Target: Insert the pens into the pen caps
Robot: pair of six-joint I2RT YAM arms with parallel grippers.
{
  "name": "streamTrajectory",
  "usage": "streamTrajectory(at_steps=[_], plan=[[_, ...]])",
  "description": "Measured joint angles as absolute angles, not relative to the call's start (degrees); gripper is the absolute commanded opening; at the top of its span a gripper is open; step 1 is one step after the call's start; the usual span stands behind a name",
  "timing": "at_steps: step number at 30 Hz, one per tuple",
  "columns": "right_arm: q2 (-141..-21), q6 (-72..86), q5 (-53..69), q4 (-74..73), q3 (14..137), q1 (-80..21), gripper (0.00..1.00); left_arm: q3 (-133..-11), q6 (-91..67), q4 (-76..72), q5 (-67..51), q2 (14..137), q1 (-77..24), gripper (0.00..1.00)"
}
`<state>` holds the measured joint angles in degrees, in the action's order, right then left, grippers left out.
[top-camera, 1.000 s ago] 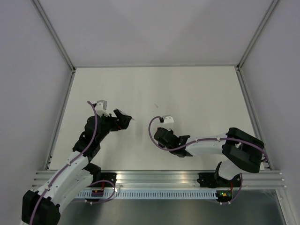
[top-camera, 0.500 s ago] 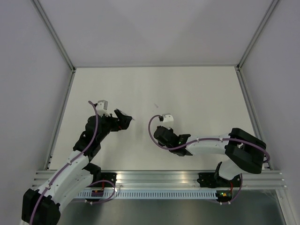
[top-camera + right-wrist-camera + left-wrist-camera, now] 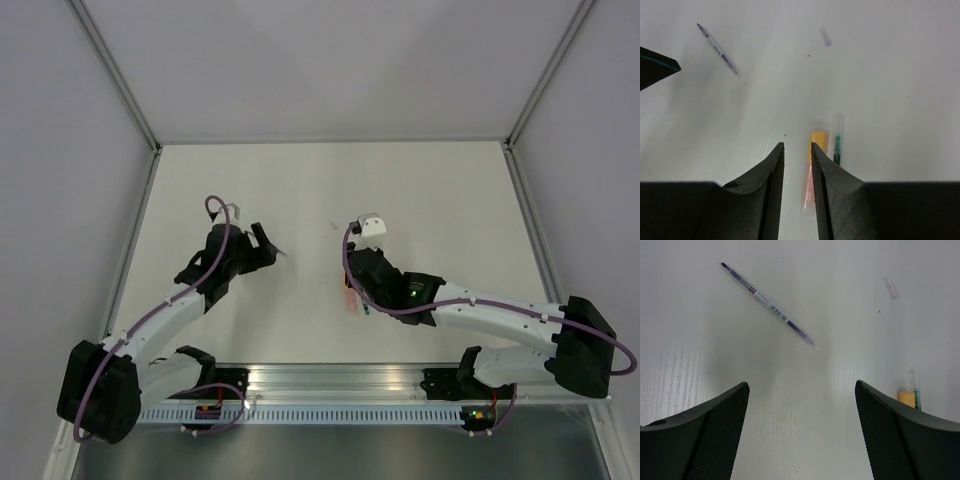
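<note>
Plainly, the left hand [image 3: 801,385] stands released over the white surface [image 3: 440,190], its two fingers spread wide with nothing between them and nothing touching them. Ahead of it in its wrist view a thin dark pen [image 3: 769,305] with a barcode band lies slanted on the surface. A small clear cap [image 3: 891,288] lies well apart from that pen, off to the right.

The right hand [image 3: 796,145] hangs well above the surface with its fingers drawn close, leaving only a narrow gap, and it grips nothing. A pale orange pen [image 3: 810,180] lies flat just along the inner edge of its right finger. That finger is clear above the pen, not touching it. An orange-yellow cap [image 3: 817,139] sits at the pen's far end, in line with it, and the pictures do not show whether it is pushed home. Just beside it on the right lies a green pen [image 3: 837,145], roughly parallel, its far end clear.
</note>
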<state>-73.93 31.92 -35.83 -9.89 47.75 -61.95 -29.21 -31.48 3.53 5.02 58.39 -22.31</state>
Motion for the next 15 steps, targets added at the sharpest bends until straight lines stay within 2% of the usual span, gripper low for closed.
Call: streamTrajectory(at_steps=[3, 11, 15], plan=[[-70.11, 29.17, -35.9, -10.07, 47.75, -61.17, 0.34, -37.19, -35.51, 9.54, 8.1, 66.28, -22.31, 0.93], [-68.99, 25.96, -34.04, -10.46, 47.66, -59.86, 0.34, -63.46, -52.75, 29.67, 13.5, 88.44, -22.33, 0.79], [-66.83, 25.61, -33.39, -10.68, 46.52, -59.77, 0.35, -75.57, -61.47, 42.5, 16.75, 98.63, -22.33, 0.77]])
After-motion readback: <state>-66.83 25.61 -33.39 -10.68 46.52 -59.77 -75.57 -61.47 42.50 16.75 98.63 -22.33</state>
